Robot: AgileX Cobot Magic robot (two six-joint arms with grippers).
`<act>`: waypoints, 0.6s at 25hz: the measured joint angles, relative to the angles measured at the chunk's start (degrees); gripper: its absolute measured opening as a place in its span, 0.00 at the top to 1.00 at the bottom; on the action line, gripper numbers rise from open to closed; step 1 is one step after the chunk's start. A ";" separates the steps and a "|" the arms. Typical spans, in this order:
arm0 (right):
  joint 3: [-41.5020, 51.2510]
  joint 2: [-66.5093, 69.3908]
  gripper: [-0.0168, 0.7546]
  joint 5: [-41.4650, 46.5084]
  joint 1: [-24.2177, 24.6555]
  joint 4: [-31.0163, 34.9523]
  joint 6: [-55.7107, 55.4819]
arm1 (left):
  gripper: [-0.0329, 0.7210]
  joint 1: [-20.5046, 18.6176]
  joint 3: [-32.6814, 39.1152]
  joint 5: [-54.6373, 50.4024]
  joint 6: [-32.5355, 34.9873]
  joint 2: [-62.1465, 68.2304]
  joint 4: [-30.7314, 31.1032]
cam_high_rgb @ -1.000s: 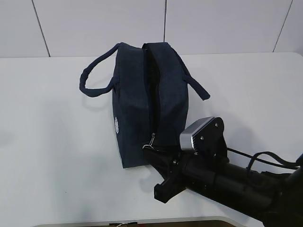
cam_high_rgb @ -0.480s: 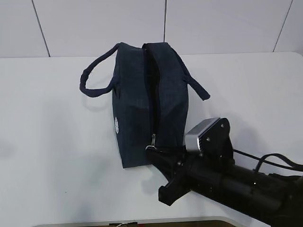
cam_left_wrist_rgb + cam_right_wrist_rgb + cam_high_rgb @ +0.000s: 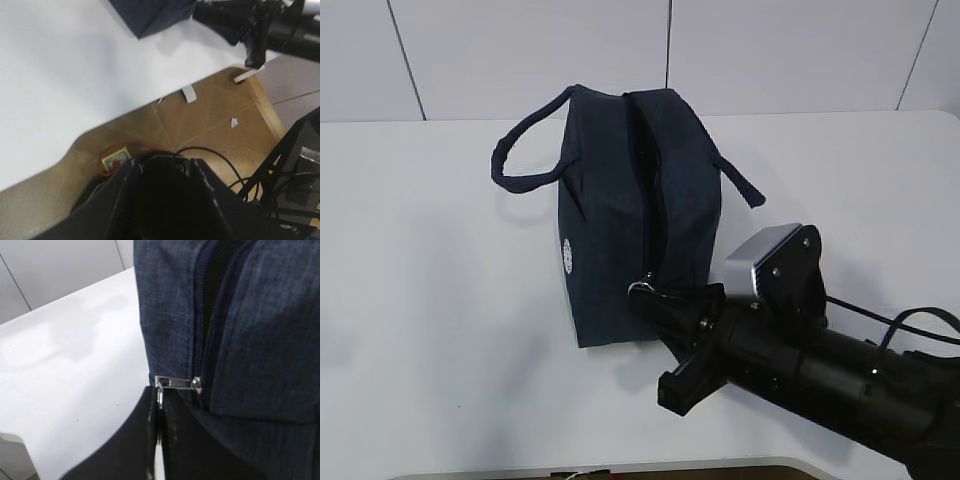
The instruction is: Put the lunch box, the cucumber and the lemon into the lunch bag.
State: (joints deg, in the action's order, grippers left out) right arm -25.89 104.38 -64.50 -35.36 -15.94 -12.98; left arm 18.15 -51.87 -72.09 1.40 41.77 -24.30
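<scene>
Two fingers of my right pincer [image 3: 159, 405] pinch the zipper pull [image 3: 161, 389]; the lunch bag [image 3: 630, 220] stands just ahead, bare table [image 3: 430, 300] alongside.

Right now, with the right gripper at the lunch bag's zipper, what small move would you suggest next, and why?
Probably keep the pinch and draw the ring pull a little further along the zipper track. The right gripper is shut on the ring, the slider sits at the near end of the lunch bag, and the top seam gapes only slightly.

Bright, even light, soft shadows (left wrist view slightly blurred).
</scene>
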 joint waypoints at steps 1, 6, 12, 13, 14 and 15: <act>0.00 -0.63 0.97 0.91 0.00 0.00 0.00 | 0.63 0.00 1.02 0.10 0.00 0.00 -0.10; 0.00 -4.28 0.97 8.64 0.00 -0.10 0.00 | 0.63 0.00 3.65 0.10 0.00 0.00 -0.24; 0.00 -8.36 0.97 16.66 0.00 -0.45 0.00 | 0.63 0.00 3.69 0.23 0.22 0.00 -0.66; 0.00 -8.79 0.97 17.80 0.00 -0.45 0.00 | 0.63 0.00 3.69 0.31 0.33 0.00 -0.66; 0.00 -9.37 0.97 18.64 0.00 -0.45 0.00 | 0.63 0.00 3.69 0.31 0.45 0.00 -0.70; 0.08 -9.96 0.97 19.21 0.00 -0.45 0.00 | 0.63 0.00 3.69 0.31 0.45 0.00 -0.79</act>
State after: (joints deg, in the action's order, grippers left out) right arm -25.81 94.41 -45.30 -35.36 -16.40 -12.98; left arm 18.15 -48.18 -71.78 1.86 41.77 -25.09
